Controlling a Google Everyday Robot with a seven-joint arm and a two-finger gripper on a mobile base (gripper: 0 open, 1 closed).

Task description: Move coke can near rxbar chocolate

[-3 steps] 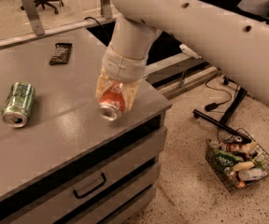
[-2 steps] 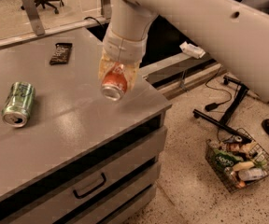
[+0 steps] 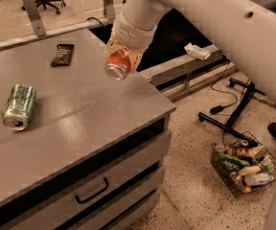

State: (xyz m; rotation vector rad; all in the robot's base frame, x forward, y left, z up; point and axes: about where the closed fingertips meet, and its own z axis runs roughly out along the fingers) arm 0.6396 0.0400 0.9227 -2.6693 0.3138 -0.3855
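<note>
My gripper [image 3: 120,60] is shut on the coke can [image 3: 118,64], a red-orange can with a silver top facing the camera. It holds the can tilted, lifted above the grey table [image 3: 75,109] near its right edge. The rxbar chocolate [image 3: 62,54], a dark flat bar, lies on the table at the back, to the left of the can and apart from it.
A green can [image 3: 18,107] lies on its side at the table's left. The table has drawers with a handle [image 3: 92,192] in front. A wire basket [image 3: 246,169] of items stands on the floor at right. A black stand base [image 3: 229,123] is nearby.
My gripper has carried the coke can up and toward the back of the table, closer to the rxbar chocolate. The green can has not moved.
</note>
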